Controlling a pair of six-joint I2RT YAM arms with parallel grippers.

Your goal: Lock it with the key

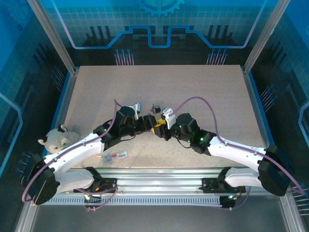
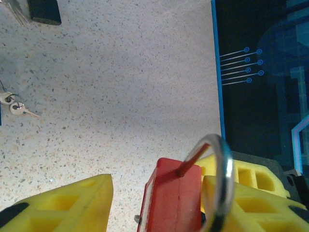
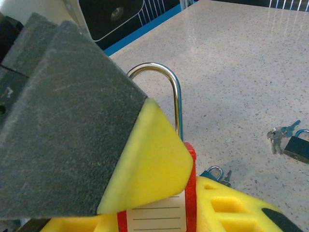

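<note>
A red padlock (image 3: 190, 193) with a white label and a silver shackle (image 3: 166, 77) hangs above the table's middle. My right gripper (image 3: 159, 220) is shut on its body between yellow pads (image 3: 231, 208). My left gripper (image 2: 157, 193) is open around the same padlock (image 2: 176, 198). Its right pad (image 2: 246, 203) lies against the red body and its left pad (image 2: 63, 203) stands a gap away. From above, the left gripper (image 1: 149, 124) and right gripper (image 1: 162, 129) meet nose to nose. Small keys (image 2: 17, 107) on a ring lie on the table, apart from the lock.
A blue padlock with keys (image 3: 294, 145) and a smaller padlock (image 3: 212, 172) lie on the table beyond the red one. A dark padlock (image 1: 155, 107) sits behind the grippers. A plush toy (image 1: 58, 140) rests at the left edge, and a small tag (image 1: 118, 155) near the front.
</note>
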